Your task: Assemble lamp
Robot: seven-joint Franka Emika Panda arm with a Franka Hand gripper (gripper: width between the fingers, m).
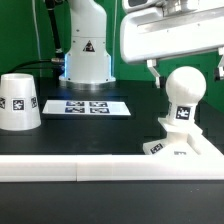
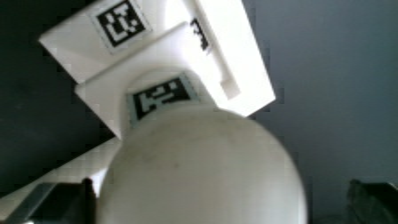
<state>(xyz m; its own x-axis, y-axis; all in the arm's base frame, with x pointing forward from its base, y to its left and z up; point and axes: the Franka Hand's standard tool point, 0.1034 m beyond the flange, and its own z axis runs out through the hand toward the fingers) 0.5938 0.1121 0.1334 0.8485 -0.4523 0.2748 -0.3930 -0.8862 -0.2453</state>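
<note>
The white ball-headed bulb (image 1: pixel 185 88) stands upright on the flat square base (image 1: pixel 170 148) at the exterior view's right. My gripper (image 1: pixel 185 66) is open just above the bulb's head, one finger on each side and neither touching it. In the wrist view the bulb's round head (image 2: pixel 187 165) fills the space between my fingertips (image 2: pixel 45 200), with dark gaps on both sides, and the tagged base (image 2: pixel 134 35) lies beyond it. The truncated-cone shade (image 1: pixel 18 101) stands alone on the table at the exterior view's left.
The marker board (image 1: pixel 88 106) lies flat in the middle of the black table. The robot's white pedestal (image 1: pixel 86 50) stands behind it. A long white border rail (image 1: pixel 90 168) runs along the table's near edge.
</note>
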